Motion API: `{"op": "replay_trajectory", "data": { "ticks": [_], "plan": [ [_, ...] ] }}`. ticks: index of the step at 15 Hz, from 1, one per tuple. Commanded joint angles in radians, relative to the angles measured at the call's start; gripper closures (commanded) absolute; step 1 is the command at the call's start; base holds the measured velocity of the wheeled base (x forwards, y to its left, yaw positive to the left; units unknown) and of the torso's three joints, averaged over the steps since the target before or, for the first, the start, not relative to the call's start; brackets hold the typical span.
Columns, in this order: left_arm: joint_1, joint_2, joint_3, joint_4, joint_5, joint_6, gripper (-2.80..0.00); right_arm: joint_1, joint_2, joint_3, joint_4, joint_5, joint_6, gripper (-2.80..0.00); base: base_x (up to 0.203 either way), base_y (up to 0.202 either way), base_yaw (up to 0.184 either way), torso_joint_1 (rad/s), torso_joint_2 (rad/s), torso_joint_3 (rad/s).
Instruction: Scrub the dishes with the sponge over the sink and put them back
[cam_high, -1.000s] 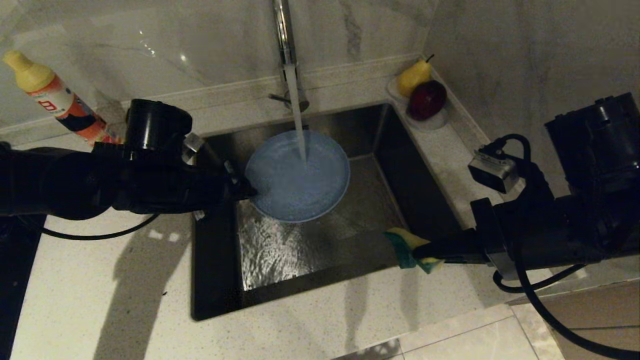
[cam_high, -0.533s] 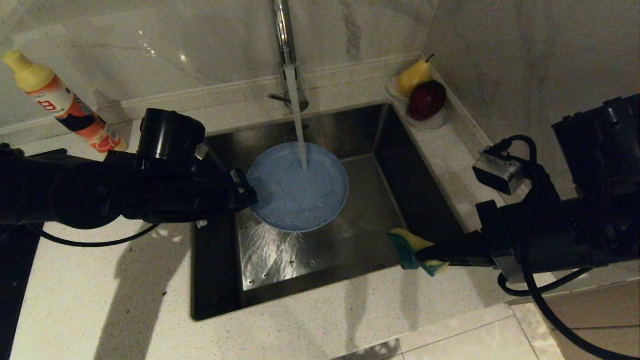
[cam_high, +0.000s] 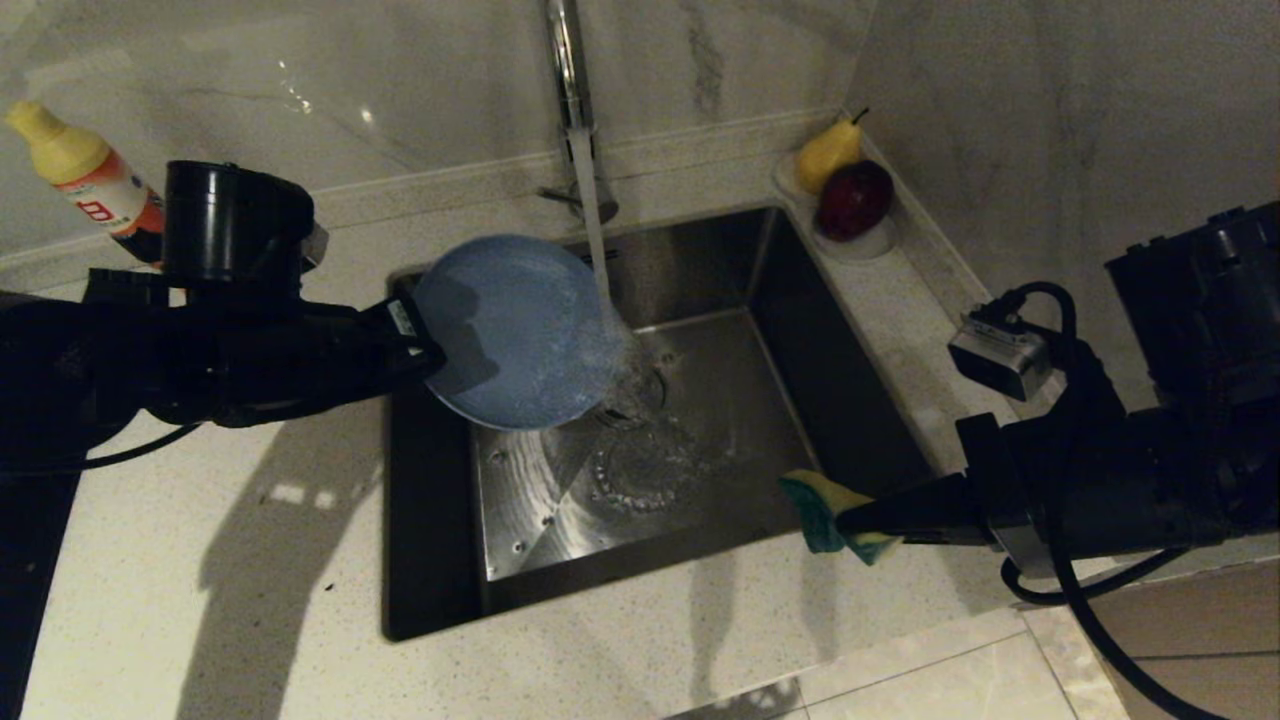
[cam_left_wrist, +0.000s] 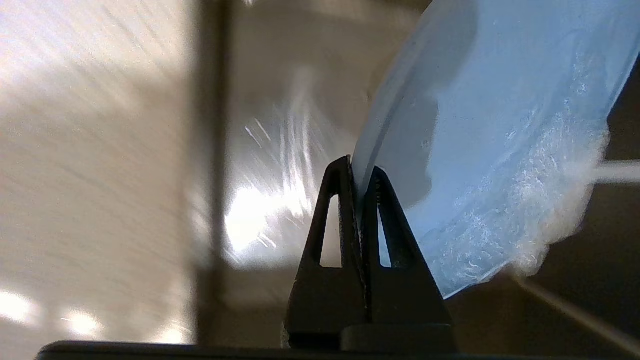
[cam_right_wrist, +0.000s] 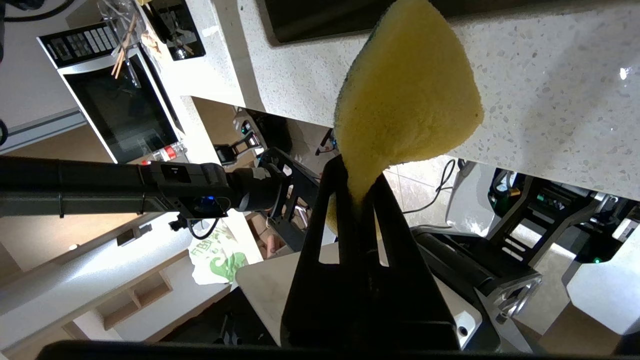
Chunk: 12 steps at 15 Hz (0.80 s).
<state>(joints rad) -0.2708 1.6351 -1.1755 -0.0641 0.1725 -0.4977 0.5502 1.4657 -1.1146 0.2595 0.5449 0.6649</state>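
Steel sink lay in the pale worktop. Over its left edge the left gripper pinched the blue plate by the rim; wet, stiff, probably slippery. The right gripper squeezed the soft sponge by one end.

The slate-blue plate hung tilted over the sink's left edge, tap water splashing off its right rim. The yellow-and-teal sponge was pinched above the front right rim.
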Motion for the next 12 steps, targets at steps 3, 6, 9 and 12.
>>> {"op": "replay_trajectory", "data": {
  "ticks": [3,6,9,12],
  "plan": [
    [0.022,-0.069,0.119,-0.263,0.11,0.215,0.0,0.0,-0.004,0.002,0.001,0.003,0.004,0.0,0.0,0.0,0.0,0.0,0.0,0.0],
    [0.036,-0.097,0.257,-0.552,0.118,0.393,0.0,0.0,0.002,0.001,0.001,0.004,0.005,0.0,0.0,0.0,0.0,0.0,0.0,0.0],
    [0.038,-0.118,0.372,-0.787,0.114,0.538,0.0,0.0,0.005,-0.002,0.0,0.003,0.005,0.0,0.0,0.0,0.0,0.0,0.0,0.0],
    [0.038,-0.124,0.427,-0.91,0.11,0.6,0.0,0.0,0.004,-0.002,0.0,0.004,0.005,0.0,0.0,0.0,0.0,0.0,0.0,0.0]
  ]
}}
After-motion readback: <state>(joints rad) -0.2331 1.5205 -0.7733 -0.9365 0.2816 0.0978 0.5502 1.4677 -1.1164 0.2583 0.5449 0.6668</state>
